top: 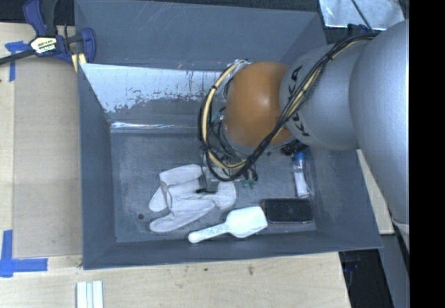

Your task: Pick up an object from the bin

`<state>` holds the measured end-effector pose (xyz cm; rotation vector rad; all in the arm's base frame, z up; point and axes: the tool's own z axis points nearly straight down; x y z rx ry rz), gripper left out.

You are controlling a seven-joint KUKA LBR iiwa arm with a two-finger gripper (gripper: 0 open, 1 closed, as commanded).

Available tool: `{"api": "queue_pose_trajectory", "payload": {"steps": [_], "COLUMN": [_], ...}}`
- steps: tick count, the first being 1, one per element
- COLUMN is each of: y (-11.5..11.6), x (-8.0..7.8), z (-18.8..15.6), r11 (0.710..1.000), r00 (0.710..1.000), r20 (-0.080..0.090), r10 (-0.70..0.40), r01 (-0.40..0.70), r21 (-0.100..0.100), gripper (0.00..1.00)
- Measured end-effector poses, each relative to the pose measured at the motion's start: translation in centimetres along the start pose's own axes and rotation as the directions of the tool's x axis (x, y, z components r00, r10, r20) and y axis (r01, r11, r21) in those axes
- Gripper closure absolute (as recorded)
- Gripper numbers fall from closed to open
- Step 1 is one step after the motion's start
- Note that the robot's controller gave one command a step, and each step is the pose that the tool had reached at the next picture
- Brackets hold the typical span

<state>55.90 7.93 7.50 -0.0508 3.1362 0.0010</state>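
Note:
My gripper [208, 184] reaches down under the wrist onto a crumpled white glove [182, 204] in the middle of the bin floor; a dark tip rests on the glove's upper right part. A white plastic scoop-shaped brush [233, 224] lies just in front of the glove, handle pointing left. To its right sits a flat black rectangular device [288, 211]. A small clear tube with a blue cap [300, 176] lies behind that device, near the bin's right wall.
The arm and its orange wrist cover with looped cables hang over the bin's back right, hiding the floor there. The left part of the bin floor is bare grey metal.

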Motion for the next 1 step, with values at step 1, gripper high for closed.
{"api": "queue_pose_trajectory", "payload": {"steps": [1], "y": [1.64], "x": [-1.65], "z": [-14.21], "r11": [0.999], "r00": [0.999], "r20": [-0.001], "r10": [-0.055], "r01": [0.055], "r21": [0.000], "gripper": [1.00]}}
